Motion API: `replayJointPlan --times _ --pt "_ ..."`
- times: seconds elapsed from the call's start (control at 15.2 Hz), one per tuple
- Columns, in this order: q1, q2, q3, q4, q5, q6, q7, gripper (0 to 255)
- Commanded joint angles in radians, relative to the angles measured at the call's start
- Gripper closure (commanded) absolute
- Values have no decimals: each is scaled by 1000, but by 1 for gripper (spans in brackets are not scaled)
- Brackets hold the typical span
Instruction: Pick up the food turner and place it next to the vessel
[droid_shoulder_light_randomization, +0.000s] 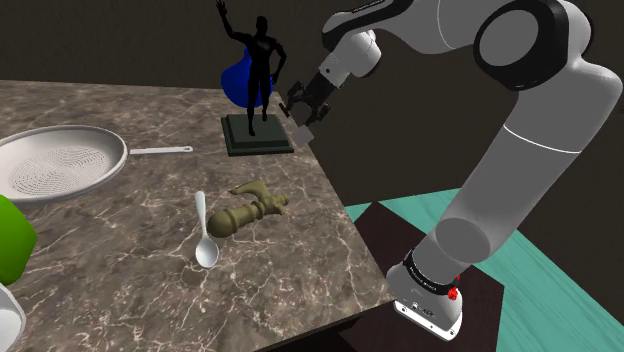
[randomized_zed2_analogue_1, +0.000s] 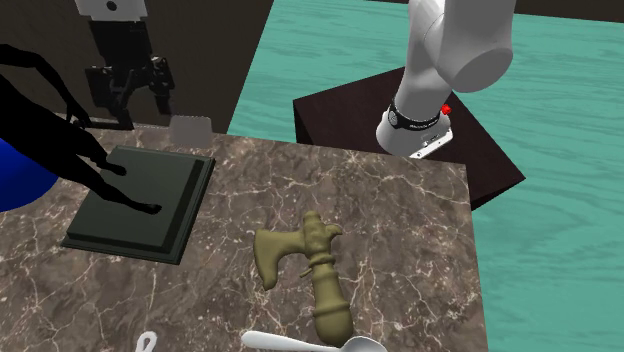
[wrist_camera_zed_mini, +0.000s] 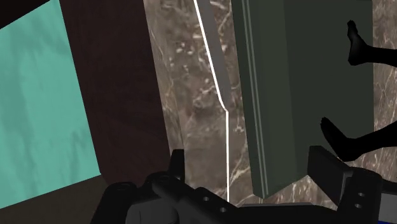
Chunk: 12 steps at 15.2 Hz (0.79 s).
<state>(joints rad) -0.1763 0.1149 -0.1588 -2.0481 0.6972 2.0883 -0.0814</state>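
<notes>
Over the marbled tabletop (wrist_camera_zed_mini: 184, 76), the food turner (wrist_camera_zed_mini: 218, 63) runs edge-on, lengthwise between wide-apart jaws, untouched.

Soft, even light is falling from above on the marble tabletop (droid_shoulder_light_randomization: 120, 290), which is looking fairly dim against the brighter teal floor (randomized_zed2_analogue_1: 560, 230). The white arm (droid_shoulder_light_randomization: 545, 150) is glowing on its upper sides and greying underneath. Faint, soft shadows are hugging the spoon (droid_shoulder_light_randomization: 206, 254) and the pan (droid_shoulder_light_randomization: 60, 168). The figurine (droid_shoulder_light_randomization: 258, 70) is rendering as flat black. In the wrist view the turner (wrist_camera_zed_mini: 218, 70) is catching a thin white highlight along its edge.
</notes>
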Motion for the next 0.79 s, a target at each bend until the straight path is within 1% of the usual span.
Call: replayJointPlan --times 0.0,0.2,0.73 --pt "-8 -14 -8 11 -13 -27 7 0" --pt "-29 -47 -29 49 -46 -104 24 0" --pt "-29 -47 -29 49 -46 -104 24 0"
